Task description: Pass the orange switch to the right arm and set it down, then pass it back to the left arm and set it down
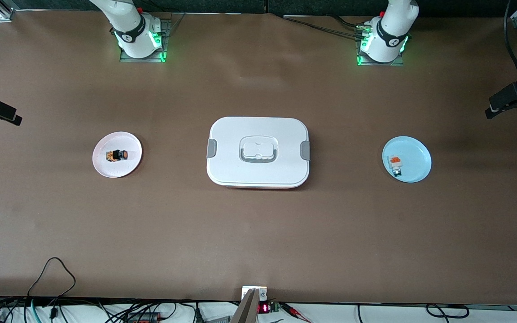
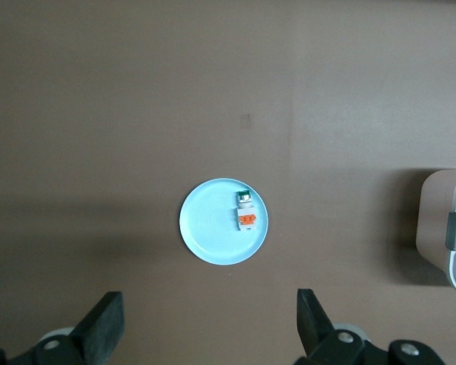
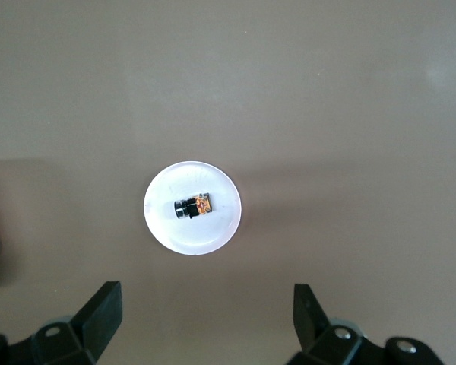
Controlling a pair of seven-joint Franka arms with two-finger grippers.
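On a round pale pink plate (image 1: 106, 167) toward the right arm's end, the black-bodied orange switch (image 1: 117, 155) is lying, wrist views showing the right gripper (image 3: 205, 319) and left gripper (image 2: 209, 323) hanging spread wide, beside the shut white box (image 1: 258, 168).

No legible text, label, brand or number appears on the box (image 1: 258, 152), the two plates or the parts lying on them. A small red digit display (image 1: 263, 308) glows at the table edge nearest the front camera; its digits cannot be read. Markings on the arm bases are illegible.
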